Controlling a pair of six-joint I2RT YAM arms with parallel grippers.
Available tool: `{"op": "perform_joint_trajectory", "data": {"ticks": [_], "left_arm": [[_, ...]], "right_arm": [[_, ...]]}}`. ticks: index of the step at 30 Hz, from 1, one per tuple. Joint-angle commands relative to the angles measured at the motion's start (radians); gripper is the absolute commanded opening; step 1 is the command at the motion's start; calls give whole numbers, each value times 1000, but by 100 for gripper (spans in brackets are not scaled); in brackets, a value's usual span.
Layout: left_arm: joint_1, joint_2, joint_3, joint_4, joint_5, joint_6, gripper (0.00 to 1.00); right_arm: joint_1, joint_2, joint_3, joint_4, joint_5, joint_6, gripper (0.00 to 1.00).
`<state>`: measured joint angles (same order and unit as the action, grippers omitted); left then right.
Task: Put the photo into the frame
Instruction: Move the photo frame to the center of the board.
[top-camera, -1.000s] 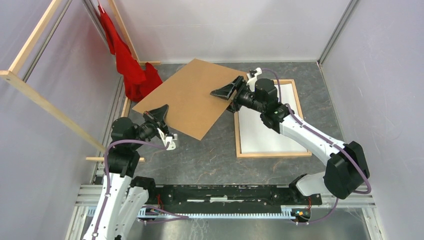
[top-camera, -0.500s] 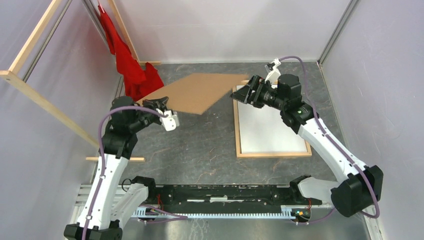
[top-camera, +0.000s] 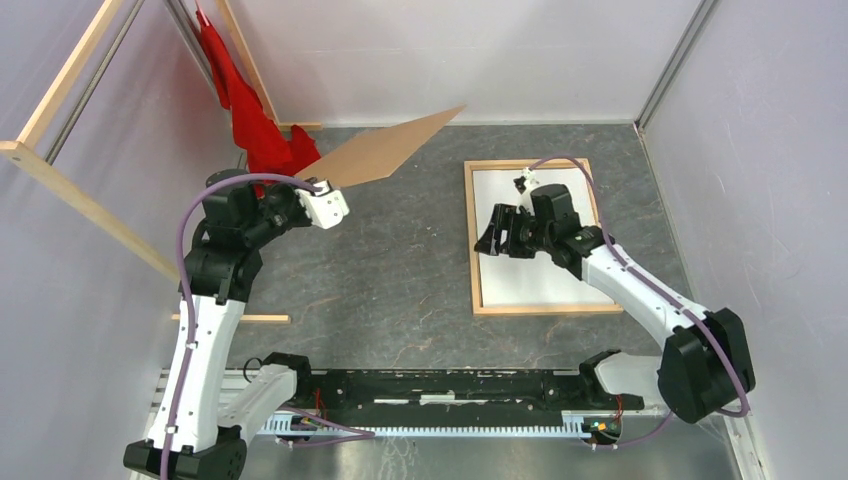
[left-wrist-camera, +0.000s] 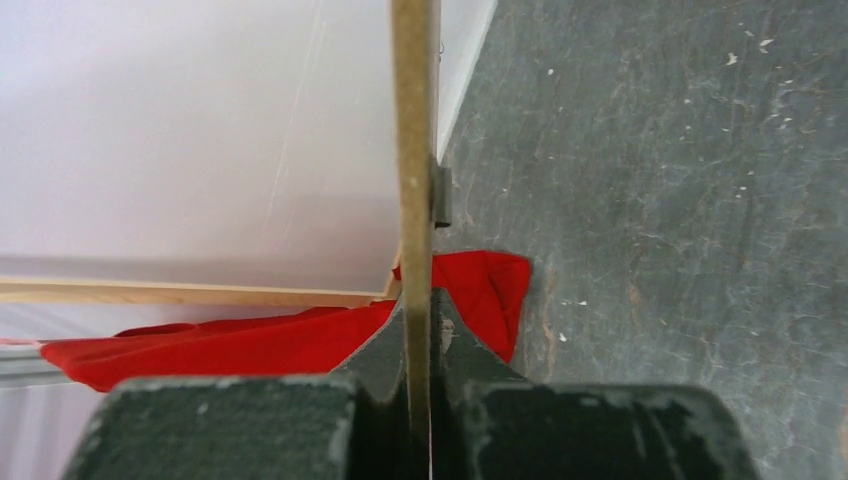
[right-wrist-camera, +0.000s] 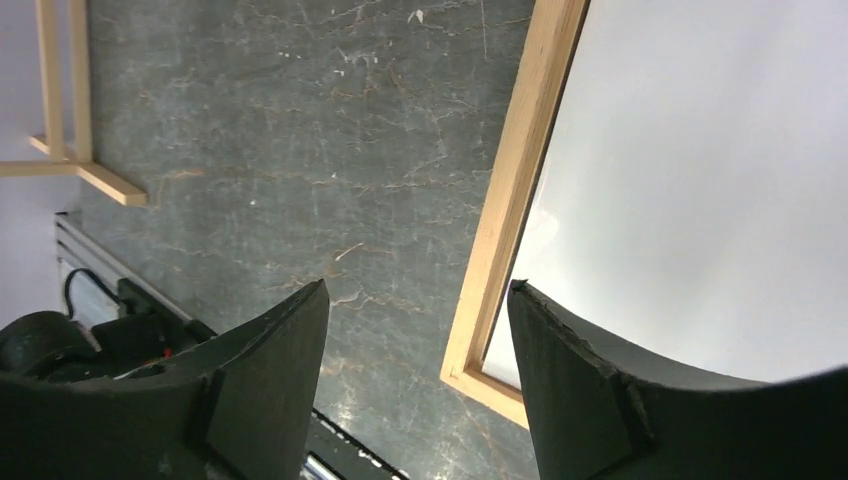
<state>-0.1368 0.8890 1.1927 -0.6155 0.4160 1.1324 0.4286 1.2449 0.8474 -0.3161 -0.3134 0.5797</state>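
Observation:
The light-wood frame (top-camera: 545, 309) lies flat on the right of the table. A white sheet, the photo (top-camera: 545, 275) with its plain back up, fills it. My right gripper (top-camera: 487, 240) hovers open over the frame's left rail (right-wrist-camera: 515, 190), with nothing between its fingers; the photo's white back (right-wrist-camera: 700, 180) shows beside it. My left gripper (top-camera: 300, 192) is shut on the near corner of the brown hardboard panel (top-camera: 385, 150), held tilted in the air at the back left. In the left wrist view the panel's edge (left-wrist-camera: 413, 150) runs straight up from the left gripper (left-wrist-camera: 420, 310).
A red cloth (top-camera: 255, 120) hangs in the back left corner, also seen under the panel as red cloth (left-wrist-camera: 250, 340). Long wooden rails (top-camera: 90, 210) lean along the left wall, and a short wood strip (top-camera: 230, 318) lies at the table's left edge. Walls enclose the table.
The right gripper has let go of the panel, opened and dropped over the frame's left rail. The left arm has swung the panel up and back to the left, off the frame.

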Motion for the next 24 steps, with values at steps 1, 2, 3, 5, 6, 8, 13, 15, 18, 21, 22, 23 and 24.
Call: {"op": "perform_joint_trajectory", "data": {"ticks": [1,2,3,5,6,8,13,15,18,21,22,23,24], "left_arm": [[0,-25,56,31,16,-70,2],[0,-30,50,31,16,-71,2],[0,-33,45,31,16,-68,2],[0,-42,39,31,19,-69,2],[0,-45,38,31,20,-69,2],[0,-50,37,33,18,-68,2],[-1,-62,26,45,13,-63,2],[0,-63,22,45,14,-63,2],[0,-61,21,45,15,-63,2],[0,-62,17,52,16,-65,2],[0,-62,16,55,18,-66,2],[0,-63,15,57,19,-65,2],[0,-62,15,56,19,-66,2]], "right_arm": [[53,54,7,63,95,-41,71],[68,68,9,67,116,-41,70],[85,87,13,68,140,-43,68],[110,123,16,74,174,-42,64],[120,142,16,79,193,-42,62],[137,172,18,87,221,-44,59],[188,235,44,81,324,-60,52],[200,255,54,79,352,-63,49],[210,281,64,75,379,-68,46],[214,302,64,81,384,-68,44],[214,308,64,84,382,-67,43],[217,314,64,87,382,-66,41],[219,320,64,88,383,-65,41]]}}
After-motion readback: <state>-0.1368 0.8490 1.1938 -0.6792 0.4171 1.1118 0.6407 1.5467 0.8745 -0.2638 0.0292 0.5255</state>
